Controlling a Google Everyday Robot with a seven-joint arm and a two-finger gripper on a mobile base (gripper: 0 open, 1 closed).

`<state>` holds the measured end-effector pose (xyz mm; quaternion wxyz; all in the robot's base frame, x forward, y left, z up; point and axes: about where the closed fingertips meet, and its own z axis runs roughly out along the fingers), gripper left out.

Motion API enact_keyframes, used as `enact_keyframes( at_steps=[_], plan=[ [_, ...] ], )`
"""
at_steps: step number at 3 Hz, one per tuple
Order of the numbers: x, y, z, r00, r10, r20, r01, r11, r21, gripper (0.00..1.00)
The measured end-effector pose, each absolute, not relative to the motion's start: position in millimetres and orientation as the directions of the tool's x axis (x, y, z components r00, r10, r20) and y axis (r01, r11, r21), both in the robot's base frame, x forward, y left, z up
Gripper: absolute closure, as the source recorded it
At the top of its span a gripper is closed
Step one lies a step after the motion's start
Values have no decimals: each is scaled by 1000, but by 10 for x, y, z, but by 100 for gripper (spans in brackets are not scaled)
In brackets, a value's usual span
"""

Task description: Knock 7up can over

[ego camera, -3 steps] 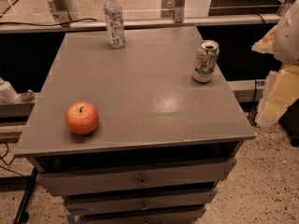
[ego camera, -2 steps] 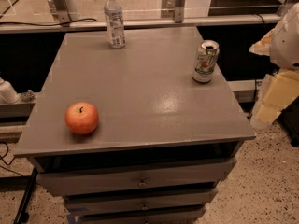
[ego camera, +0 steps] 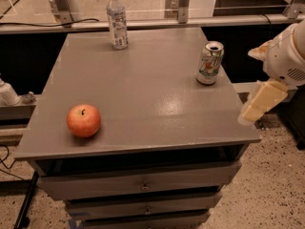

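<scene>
On the left part of the grey table (ego camera: 143,94) lies a red apple (ego camera: 83,120), near the front edge, and at the back edge stands a clear water bottle (ego camera: 117,19) with a white cap. Both are in the same places as a second ago. More to the right, close to the right edge of the table and toward the back, stands the 7up can (ego camera: 209,63). It is upright with its silver top to the ceiling and nothing touches it, so the task is not yet done. The only thing that has changed is at the far right. The gripper (ego camera: 257,104), a cream-coloured piece under the white rounded wrist (ego camera: 286,56), has come a little to the left and downward, and its tip is now just beside the front right corner of the table, outside the edge. I judge this as the beginning of the approach: the arm closes in on the can from the right side, but the two are well apart. The gripper points down and to the left, tilted, lower than the top of the can and nearer to the front than the can. The gripper is open.
</scene>
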<state>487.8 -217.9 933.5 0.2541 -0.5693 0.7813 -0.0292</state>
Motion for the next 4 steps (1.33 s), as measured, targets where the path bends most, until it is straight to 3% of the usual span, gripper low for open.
enact_keyframes(
  at_steps=[2,4],
  plan=[
    [5627,-2369,8990,-276,-765,-582,-798,520,-304,0],
    [6222,-1987,8770,-257,-530,-808,-788,599,-142,0]
  ],
)
